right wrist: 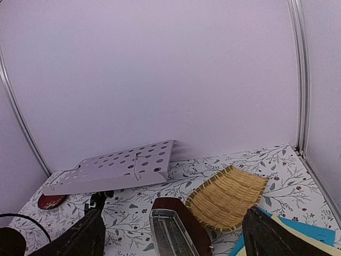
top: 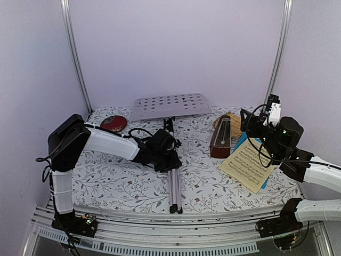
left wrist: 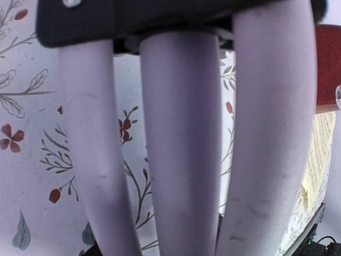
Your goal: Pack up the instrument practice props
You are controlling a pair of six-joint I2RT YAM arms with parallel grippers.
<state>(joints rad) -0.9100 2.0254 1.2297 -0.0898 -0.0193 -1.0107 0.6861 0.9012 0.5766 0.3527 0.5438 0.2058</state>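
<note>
Music stand (top: 170, 106) lies folded, left tool (top: 168, 156) on its legs (left wrist: 181, 133), grip impossible to tell, right tool (right wrist: 176, 232) wide open; a loose hold risks legs splaying

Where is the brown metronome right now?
In the top view the metronome stands on the right half of the table, with the woven tray just behind it and the music sheets to its right.

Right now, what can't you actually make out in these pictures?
Top view: the left gripper hides its fingers under its own wrist. Its wrist view shows only the legs of the music stand, so a grip is unclear.
Top view: the basket sits mostly behind the metronome.
Top view: the notes on the music sheets are too small to read.
</note>
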